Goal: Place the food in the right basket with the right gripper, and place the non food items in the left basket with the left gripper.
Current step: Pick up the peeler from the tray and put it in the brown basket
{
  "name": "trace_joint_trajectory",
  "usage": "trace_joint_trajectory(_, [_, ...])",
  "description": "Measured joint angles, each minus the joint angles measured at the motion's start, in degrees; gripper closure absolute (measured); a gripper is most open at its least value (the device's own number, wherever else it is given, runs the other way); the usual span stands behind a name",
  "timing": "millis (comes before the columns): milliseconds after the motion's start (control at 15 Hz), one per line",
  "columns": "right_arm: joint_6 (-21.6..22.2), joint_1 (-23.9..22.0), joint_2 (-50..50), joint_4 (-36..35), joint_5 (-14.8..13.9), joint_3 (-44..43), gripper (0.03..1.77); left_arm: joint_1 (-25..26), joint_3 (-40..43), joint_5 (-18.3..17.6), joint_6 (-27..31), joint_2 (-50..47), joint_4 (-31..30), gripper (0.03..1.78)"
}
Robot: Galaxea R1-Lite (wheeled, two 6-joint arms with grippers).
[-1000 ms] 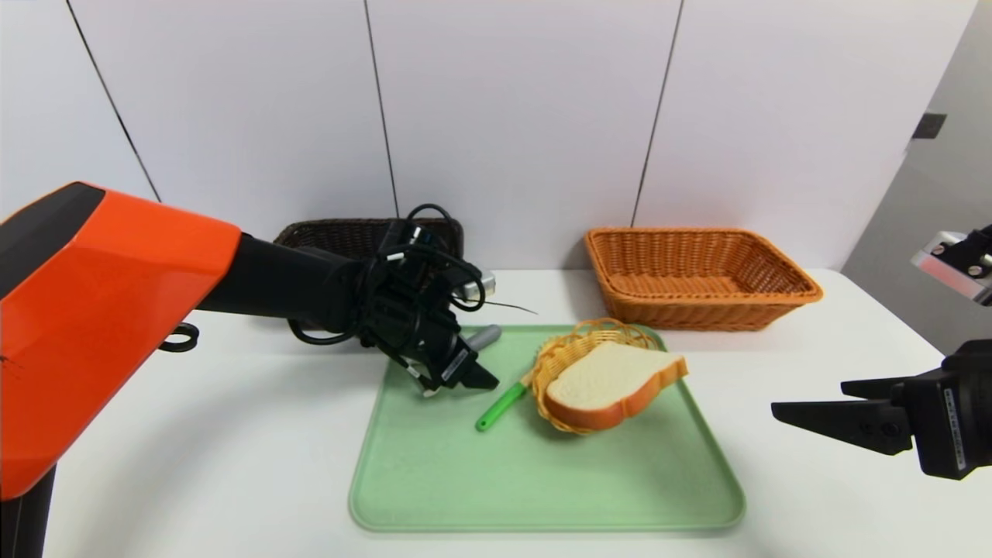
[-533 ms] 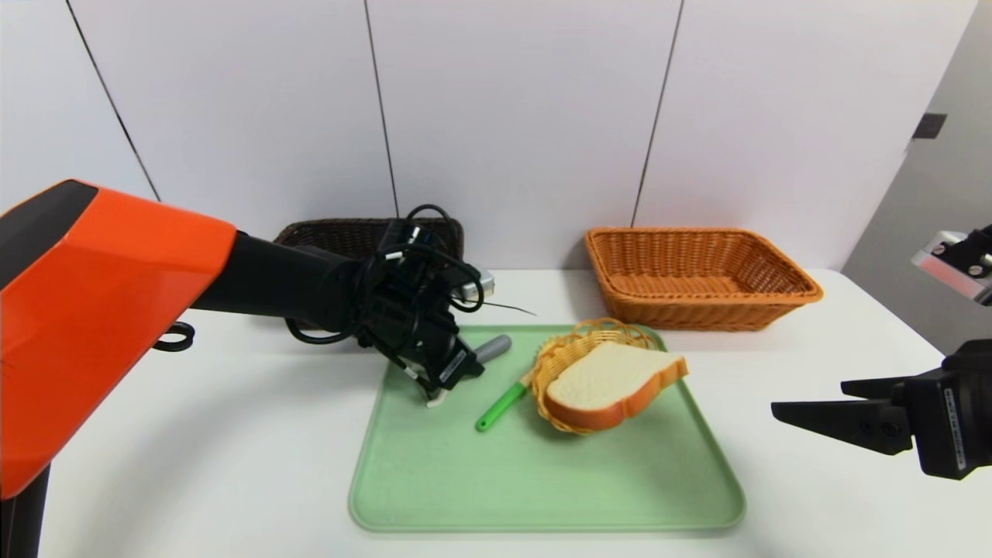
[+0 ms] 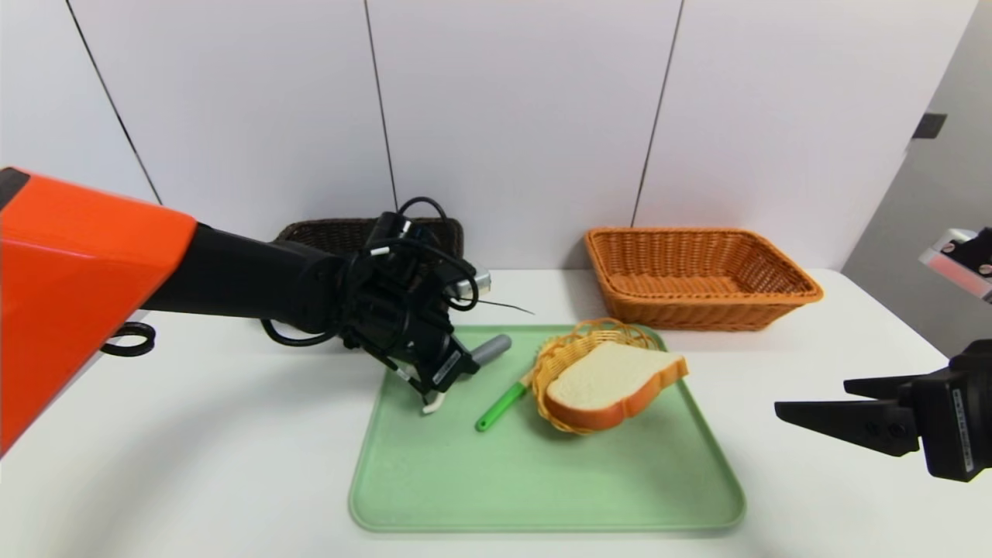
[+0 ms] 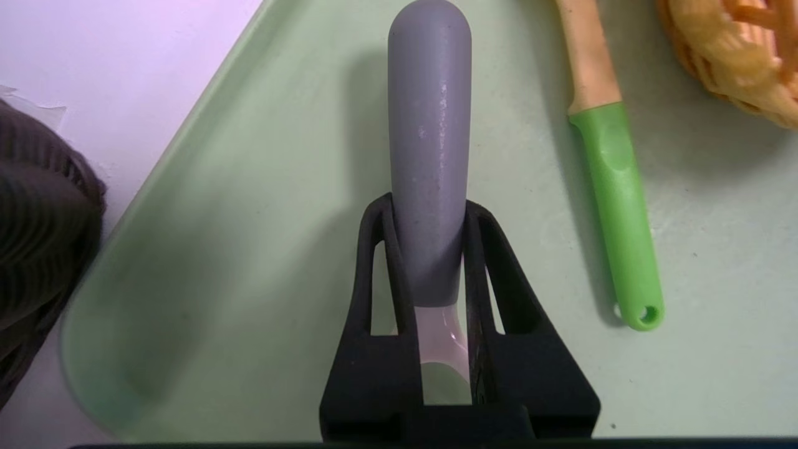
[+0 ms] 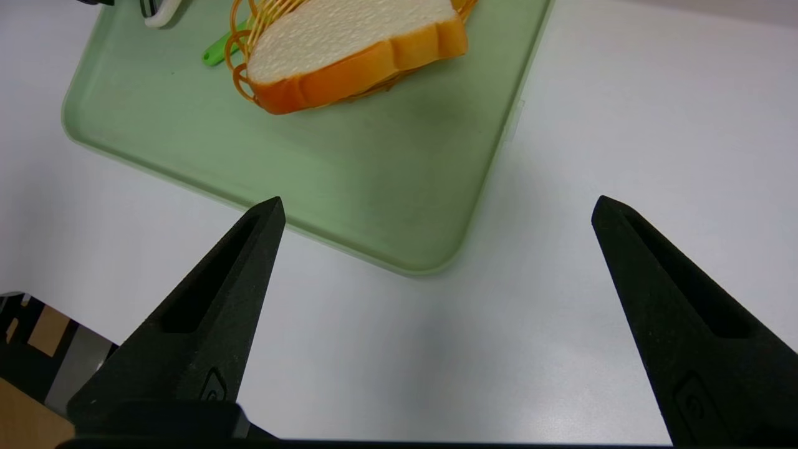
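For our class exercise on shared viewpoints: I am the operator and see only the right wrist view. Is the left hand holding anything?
Observer: Yes. The left hand is shut on the grey-handled tool.
Operator: Where is the basket for food?
Observer: The orange basket stands behind the tray, toward the right; nothing shows inside it.
Operator: And the other basket?
Observer: The dark basket sits behind the left arm, partly hidden by it.

left gripper, angled downward on its outstretched orange-and-black arm, fingers pinched nearly together; right gripper hangs at the right, its two black fingers spread wide.
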Motion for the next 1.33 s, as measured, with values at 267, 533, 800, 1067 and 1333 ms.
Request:
trace_joint_trajectory(267, [0.0,0.0,-0.3,0.0,0.0,0.3,0.1,-1.0,1.6,-0.1,0.0,-6.1,0.2,1.57])
trace_joint_trajectory(533, [-0.1,0.0,-0.5,-0.2,0.0,1.5,0.1,-3.0,2.2,-0.2,0.1,-13.9,0.9,1.57])
trace_joint_trajectory(800, [-0.1,0.0,-0.5,-0.4,0.0,1.6,0.1,0.2,-3.6,0.5,0.6,-17.5,4.7,1.57])
trace_joint_trajectory(1067, [-0.2,0.0,-0.8,-0.4,0.0,1.1,0.1,7.7,-14.6,0.6,1.7,-17.0,10.0,1.57])
trace_joint_trajectory(1333, [-0.2,-0.1,-1.2,-0.4,0.0,0.3,0.1,13.7,-21.0,0.6,3.3,-13.4,12.8,1.57])
